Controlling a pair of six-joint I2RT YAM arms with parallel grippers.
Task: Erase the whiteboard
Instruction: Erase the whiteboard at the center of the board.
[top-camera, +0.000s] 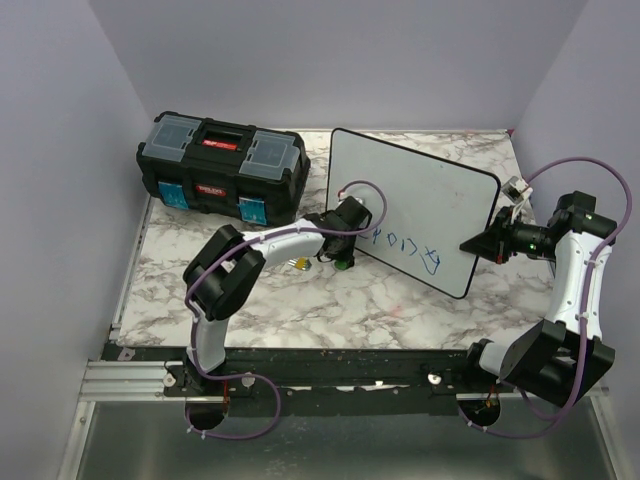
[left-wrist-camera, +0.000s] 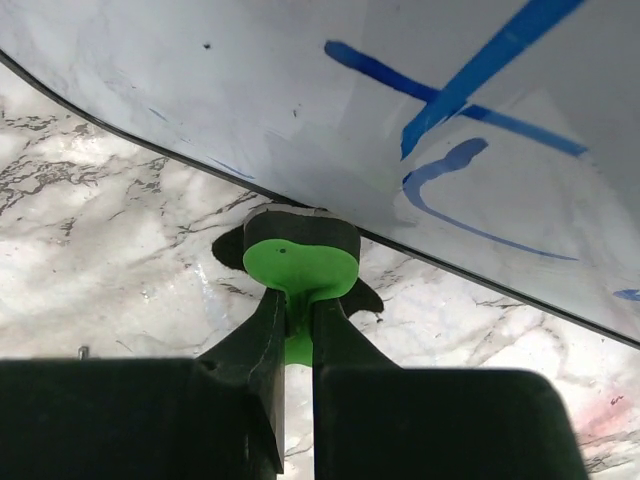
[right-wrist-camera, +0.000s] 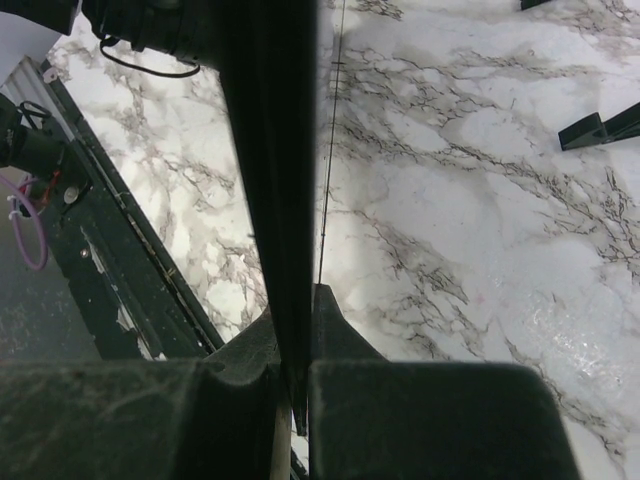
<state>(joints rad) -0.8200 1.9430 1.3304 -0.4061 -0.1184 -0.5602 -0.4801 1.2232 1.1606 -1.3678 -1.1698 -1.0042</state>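
A black toolbox (top-camera: 222, 170) sits at the far left of the marbled worktop (top-camera: 300, 315). Its left end is near the left wall and its right end is just beside the far left corner of the whiteboard (top-camera: 420, 195).

The left arm reaches across the middle. The left tool (left-wrist-camera: 297, 325) is clenched on the stem of a green-backed eraser (left-wrist-camera: 300, 255), whose dark pad touches the board's thin black rim at the lower left edge. A small yellowish item (top-camera: 298, 264) lies on the marble just left of the eraser.

The board stands centre-right, tilted up with its white face toward the arms. Blue lettering (top-camera: 405, 245) runs along its near edge. I cannot tell whether that edge rests on the marble.

The right tool (top-camera: 484, 243) is clamped on the rim at the board's right edge, which the right wrist view shows edge-on between the fingers (right-wrist-camera: 345, 345).

Bare marble lies open between the board's near edge and the arm bases. The right arm's elbow is close to the right wall.
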